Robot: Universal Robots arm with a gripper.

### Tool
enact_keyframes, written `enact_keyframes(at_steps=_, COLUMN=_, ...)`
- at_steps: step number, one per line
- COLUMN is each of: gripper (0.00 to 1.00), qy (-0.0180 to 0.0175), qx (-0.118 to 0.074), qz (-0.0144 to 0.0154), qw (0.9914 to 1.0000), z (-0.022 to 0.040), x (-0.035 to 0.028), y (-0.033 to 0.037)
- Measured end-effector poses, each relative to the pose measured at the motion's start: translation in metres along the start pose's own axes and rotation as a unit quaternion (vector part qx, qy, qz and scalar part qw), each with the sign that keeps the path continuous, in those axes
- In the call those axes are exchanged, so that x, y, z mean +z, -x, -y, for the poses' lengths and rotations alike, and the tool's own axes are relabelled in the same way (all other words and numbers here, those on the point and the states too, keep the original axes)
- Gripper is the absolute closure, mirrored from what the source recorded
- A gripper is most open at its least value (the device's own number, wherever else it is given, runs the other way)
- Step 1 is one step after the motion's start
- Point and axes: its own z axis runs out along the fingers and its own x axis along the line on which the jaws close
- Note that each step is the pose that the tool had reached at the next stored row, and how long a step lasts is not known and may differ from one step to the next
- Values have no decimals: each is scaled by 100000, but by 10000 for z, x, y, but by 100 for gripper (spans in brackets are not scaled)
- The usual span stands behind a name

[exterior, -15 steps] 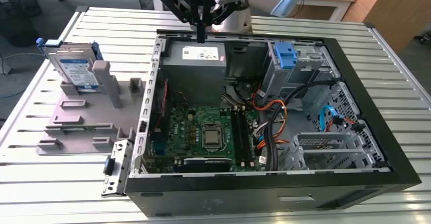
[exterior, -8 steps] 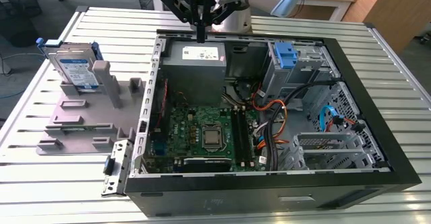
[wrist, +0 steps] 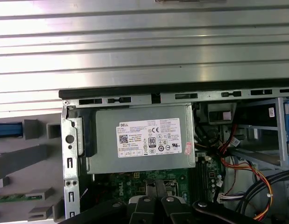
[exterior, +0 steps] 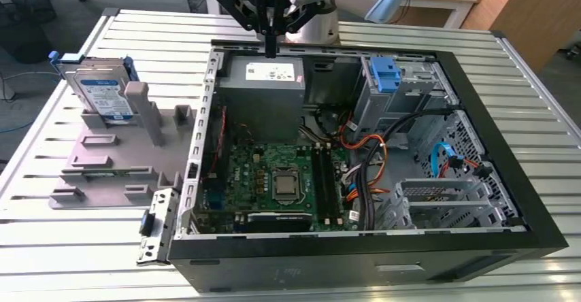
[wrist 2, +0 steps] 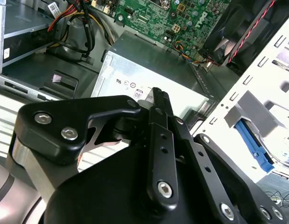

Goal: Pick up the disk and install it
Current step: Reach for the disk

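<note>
The disk (exterior: 100, 94), a silver drive with a white-and-blue label and blue rails, stands on edge in a grey holder (exterior: 118, 159) at the exterior view's left, outside the computer case. My gripper (exterior: 271, 52) hangs over the case's far edge, above the grey power supply box (exterior: 263, 77), well to the right of the disk. Its black fingers are pressed together with nothing between them. In both wrist views the fingers (wrist 2: 159, 95) (wrist: 157, 186) point down at the power supply (wrist: 142, 137).
The open black computer case (exterior: 508, 179) lies flat on a slatted metal table (exterior: 145, 30). Inside are a green motherboard (exterior: 272, 179), cable bundles (exterior: 368, 152) and a blue bracket (exterior: 386, 74) in the drive bay at the far right. A person's workspace furniture stands behind.
</note>
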Motion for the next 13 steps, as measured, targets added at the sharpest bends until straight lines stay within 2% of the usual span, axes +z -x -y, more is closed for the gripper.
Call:
enact_keyframes(at_steps=5, gripper=89, qy=8, qx=-3, qz=43, qw=100000, z=4, x=4, y=-49)
enact_keyframes(at_steps=13, gripper=89, qy=11, qx=-2, qz=143, qw=100000, z=13, x=12, y=-163)
